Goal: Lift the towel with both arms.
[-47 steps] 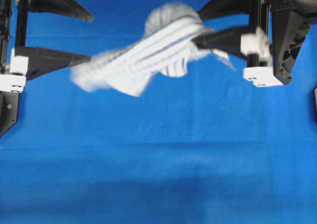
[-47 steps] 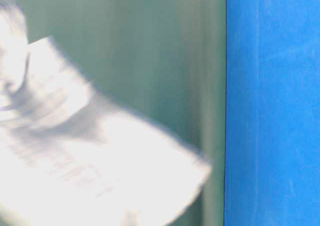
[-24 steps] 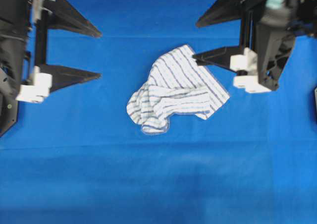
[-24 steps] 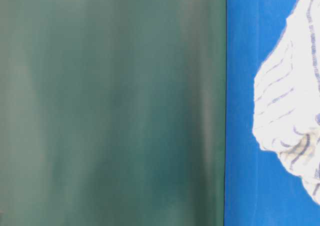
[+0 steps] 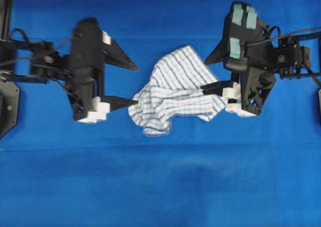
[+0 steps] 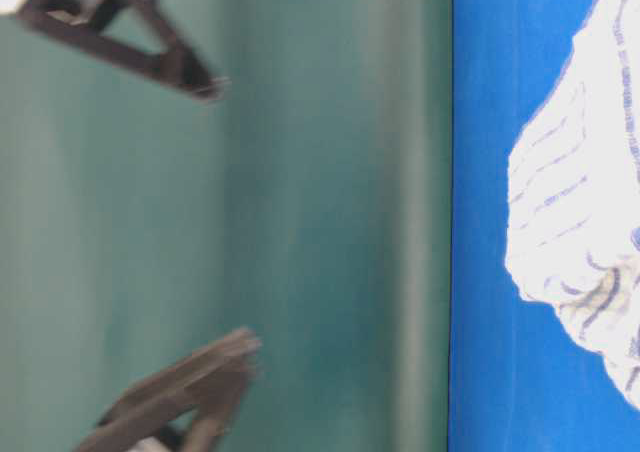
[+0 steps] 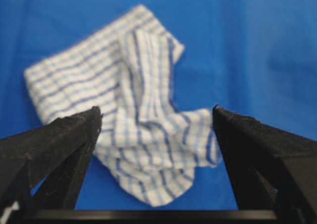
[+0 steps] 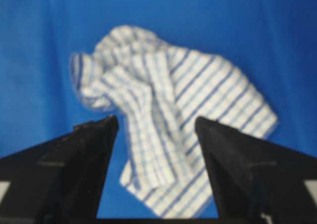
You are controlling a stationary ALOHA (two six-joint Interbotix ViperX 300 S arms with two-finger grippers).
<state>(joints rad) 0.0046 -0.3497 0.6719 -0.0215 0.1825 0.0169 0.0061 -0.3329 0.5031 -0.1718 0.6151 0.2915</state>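
The towel (image 5: 175, 91), white with thin blue stripes, lies crumpled on the blue tablecloth (image 5: 160, 187) in the middle of the overhead view. My left gripper (image 5: 136, 85) is open just left of it, its lower fingertip almost at the towel's left edge. My right gripper (image 5: 204, 76) is open at the towel's right edge, one finger over the cloth's corner. In the left wrist view the towel (image 7: 138, 110) lies beyond the wide jaws of the left gripper (image 7: 156, 109). The right wrist view shows the towel (image 8: 168, 95) spread under the right gripper (image 8: 156, 119). Neither holds it.
Black mounting plates sit at the left edge (image 5: 7, 106) and right edge (image 5: 319, 106) of the table. The table-level view shows a blurred green backdrop (image 6: 330, 222), two black fingers (image 6: 180, 67), and part of the towel (image 6: 590, 222).
A second ago the towel was blurred in the air between the grippers; it now lies still on the tablecloth. Both open grippers have come down to its two sides.
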